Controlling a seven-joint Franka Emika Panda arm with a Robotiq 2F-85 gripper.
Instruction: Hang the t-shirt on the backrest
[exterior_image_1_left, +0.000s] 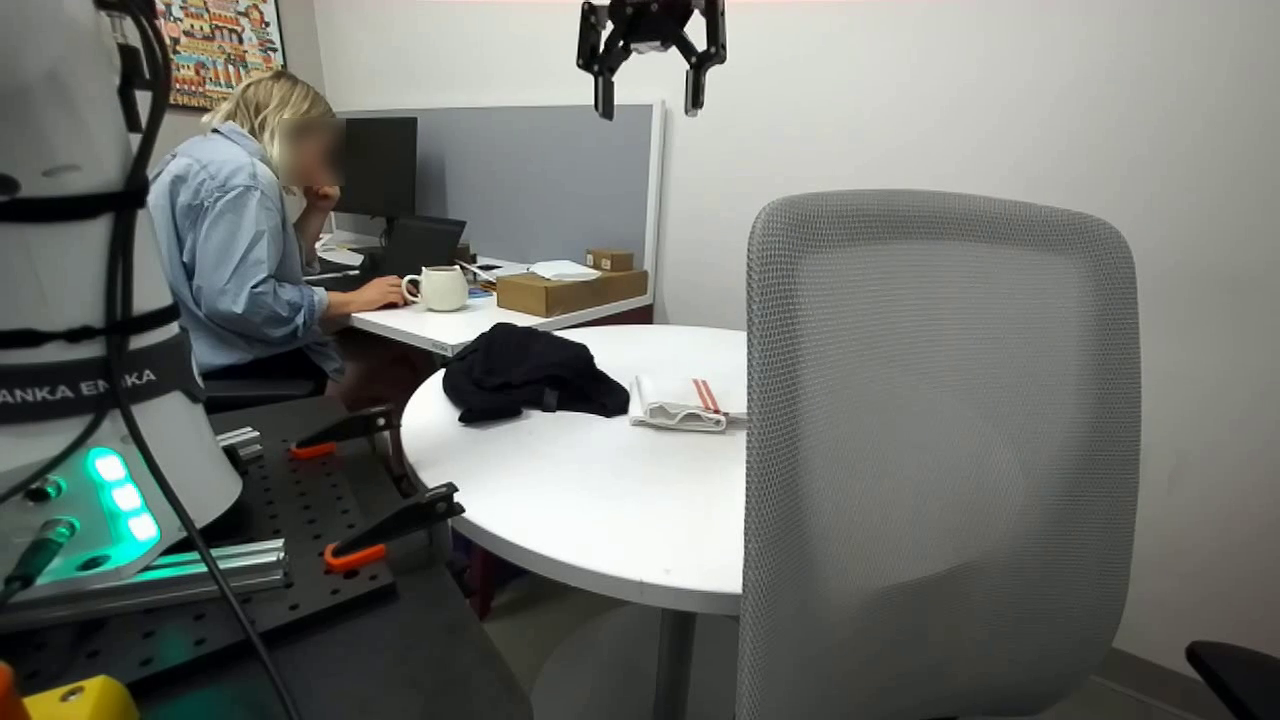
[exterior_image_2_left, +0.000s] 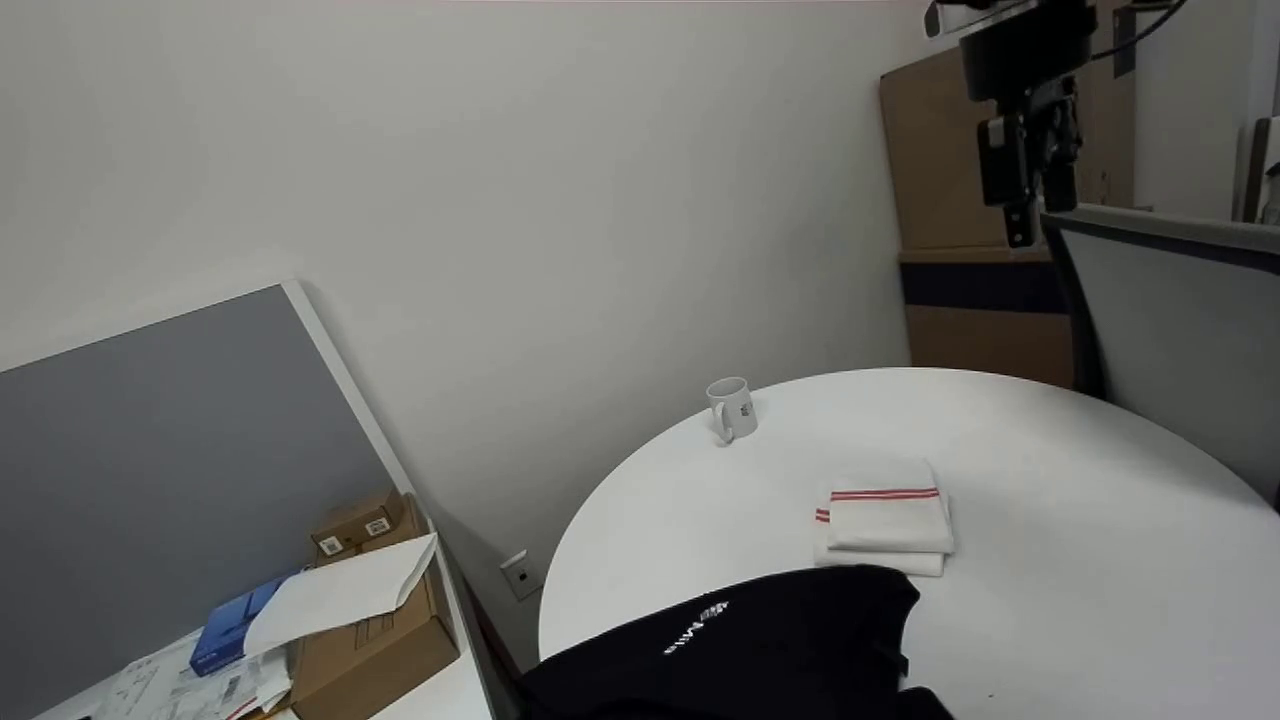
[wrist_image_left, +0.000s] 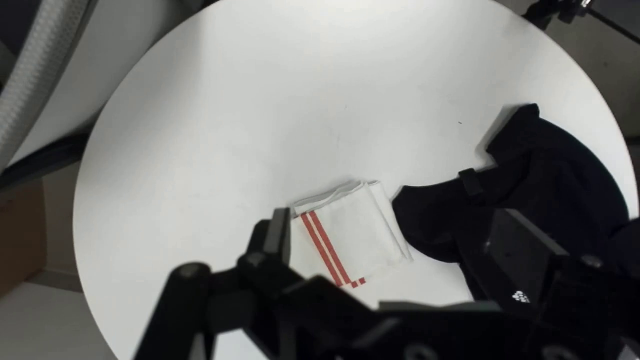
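High above the table (exterior_image_1_left: 580, 490) in both exterior views: gripper (exterior_image_1_left: 648, 110), aimed downward, released, with fingers well apart and wall (exterior_image_1_left: 900, 110) between them in an exterior view.

On the table, on the side nearest the desk (exterior_image_1_left: 420, 326): shirt (exterior_image_1_left: 530, 370), black, bunched up, with small white print showing in an exterior view. Close to the table's rim at one end, reaching in toward the table's middle at the other. Nearer the table's middle: towel (wrist_image_left: 350, 225), folded in layers, white with paired red stripes, just beside the shirt; cannot tell whether touching. Seen between the fingers in the wrist view, well below. At the table's rim, on the wall side: mug (exterior_image_2_left: 738, 408), white, standing, with handle in sight.

Near the table's rim, across from the shirt: backrest (exterior_image_1_left: 945, 430), grey mesh, upright, hiding part of the table in an exterior view. Cannot tell whether touching the table. Past the table's far rim in an exterior view: cartons (exterior_image_2_left: 935, 165), brown.

Beside the table on another side: arm base (exterior_image_1_left: 60, 270), white, with green lights (exterior_image_1_left: 126, 497), and clamps (exterior_image_1_left: 400, 518) near the table's rim. Beyond the table, at the desk: person (exterior_image_1_left: 235, 230), seated, in light blue. On the desk: monitor (exterior_image_1_left: 385, 160), laptop (exterior_image_1_left: 425, 245), cup (exterior_image_1_left: 440, 288), boxes (exterior_image_1_left: 570, 295).
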